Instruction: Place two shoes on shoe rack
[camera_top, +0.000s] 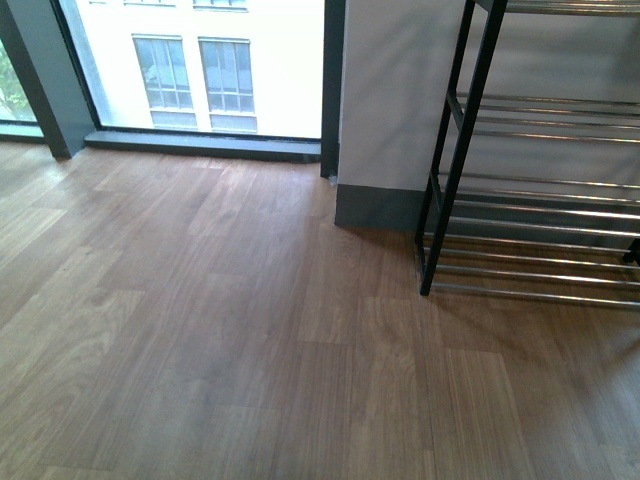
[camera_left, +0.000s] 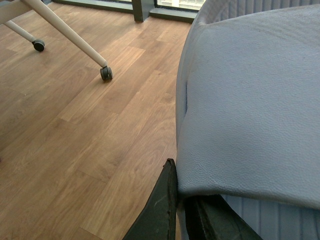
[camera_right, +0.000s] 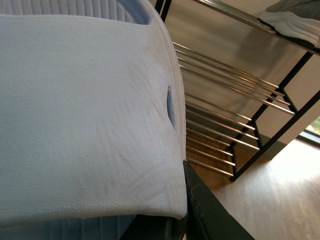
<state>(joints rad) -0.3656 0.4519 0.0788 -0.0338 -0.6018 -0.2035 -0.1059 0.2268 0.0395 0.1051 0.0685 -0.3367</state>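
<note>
My left gripper (camera_left: 182, 192) is shut on the edge of a pale blue-white slide slipper (camera_left: 250, 100) that fills much of the left wrist view. In the right wrist view, a second pale slide slipper (camera_right: 85, 110) is held by my right gripper (camera_right: 175, 212), close to the shoe rack (camera_right: 260, 130). That black-framed rack with silver bars stands at the right in the front view (camera_top: 470, 130). On one upper tier, part of a grey shoe with a white sole (camera_right: 295, 17) shows. Neither arm shows in the front view.
The wooden floor (camera_top: 220, 320) spreads in front of the rack. A grey wall pillar (camera_top: 390, 110) stands beside the rack, with a large window (camera_top: 200, 60) to its left. White furniture legs on castors (camera_left: 105, 73) stand on the floor near the left arm.
</note>
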